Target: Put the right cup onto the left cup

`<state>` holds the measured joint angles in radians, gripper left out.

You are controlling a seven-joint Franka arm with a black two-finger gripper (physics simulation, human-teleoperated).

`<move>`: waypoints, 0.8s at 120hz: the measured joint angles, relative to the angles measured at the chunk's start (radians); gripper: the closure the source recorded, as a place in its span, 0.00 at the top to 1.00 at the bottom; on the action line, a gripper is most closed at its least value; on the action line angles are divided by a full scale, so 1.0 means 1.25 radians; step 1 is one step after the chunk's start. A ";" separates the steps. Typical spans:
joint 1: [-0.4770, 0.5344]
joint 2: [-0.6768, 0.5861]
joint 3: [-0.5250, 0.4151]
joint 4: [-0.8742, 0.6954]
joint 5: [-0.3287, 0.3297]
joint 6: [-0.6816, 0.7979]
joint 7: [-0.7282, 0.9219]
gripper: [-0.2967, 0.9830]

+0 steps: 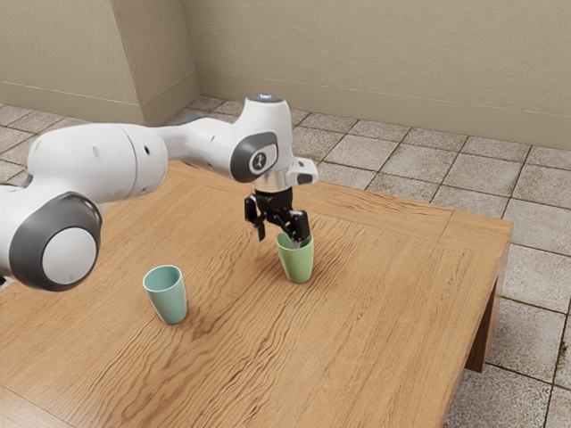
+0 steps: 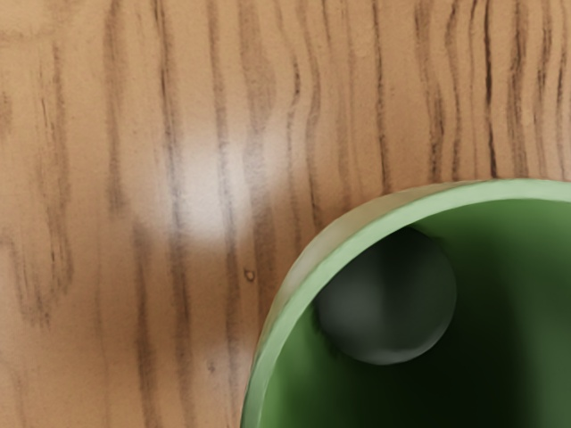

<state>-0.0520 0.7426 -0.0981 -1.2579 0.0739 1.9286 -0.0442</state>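
Where the exterior view shows the gripper (image 1: 279,242), its fingers are spread, one at the mouth of the upright green cup (image 1: 297,264); the teal cup (image 1: 169,300) stands well apart on the surface (image 1: 366,330). In the wrist view, the green cup's hollow gapes

High exterior view, close downward wrist view, green cup (image 1: 298,265) shared

My hand (image 1: 281,235) is black, my arm (image 1: 98,160) white with dark grey bands. I see a light green cup (image 1: 297,264), deeper green inside, and a soft teal cup (image 1: 169,301). Dark wavy grain streaks the warm brown counter (image 1: 357,312); speckled grey floor tiles (image 1: 535,236) meet beige walls (image 1: 357,53).
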 joint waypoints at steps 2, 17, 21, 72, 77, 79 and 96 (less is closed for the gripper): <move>0.000 0.000 0.000 -0.001 0.000 0.002 0.000 0.77; 0.000 0.002 0.000 -0.005 0.000 0.012 -0.002 0.64; 0.000 0.002 0.000 -0.005 -0.001 0.013 -0.003 0.59; -0.005 0.002 0.000 -0.006 -0.001 0.022 -0.031 0.19; -0.005 0.002 0.000 -0.006 -0.001 0.022 -0.033 0.18; -0.006 0.001 0.000 -0.006 -0.001 0.022 -0.034 0.18; -0.004 -0.009 0.000 -0.006 0.002 0.019 -0.040 0.17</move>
<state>-0.0576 0.7310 -0.0982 -1.2660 0.0766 1.9526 -0.0941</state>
